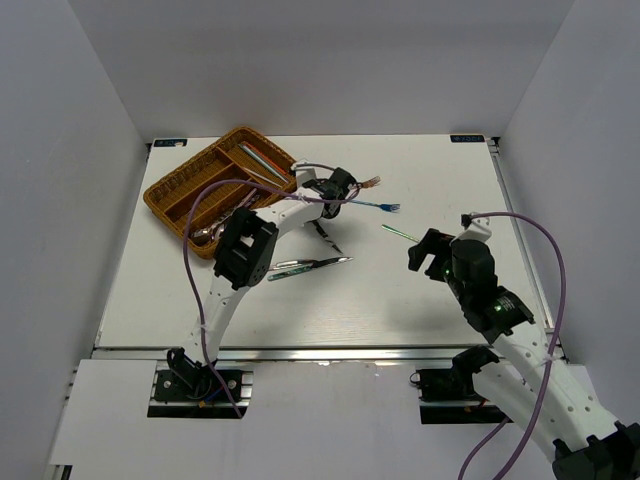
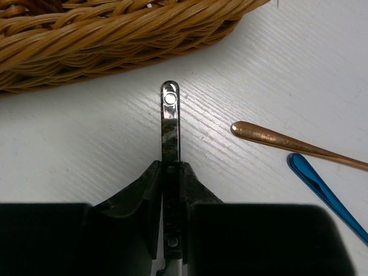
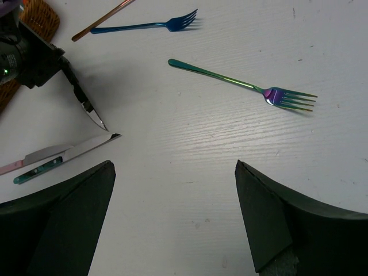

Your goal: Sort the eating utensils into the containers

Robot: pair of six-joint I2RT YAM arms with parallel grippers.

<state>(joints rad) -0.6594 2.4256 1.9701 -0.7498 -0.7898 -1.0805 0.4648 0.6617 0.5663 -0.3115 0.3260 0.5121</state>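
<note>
Right gripper wide open, empty, over desk well right of wicker tray; left gripper clamped on knife beside tray.

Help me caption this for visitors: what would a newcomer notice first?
The left gripper pinching a dark knife by its handle, right beside the wicker tray. Then the iridescent fork lying on the white table, ahead of the wide-open right gripper.
</note>
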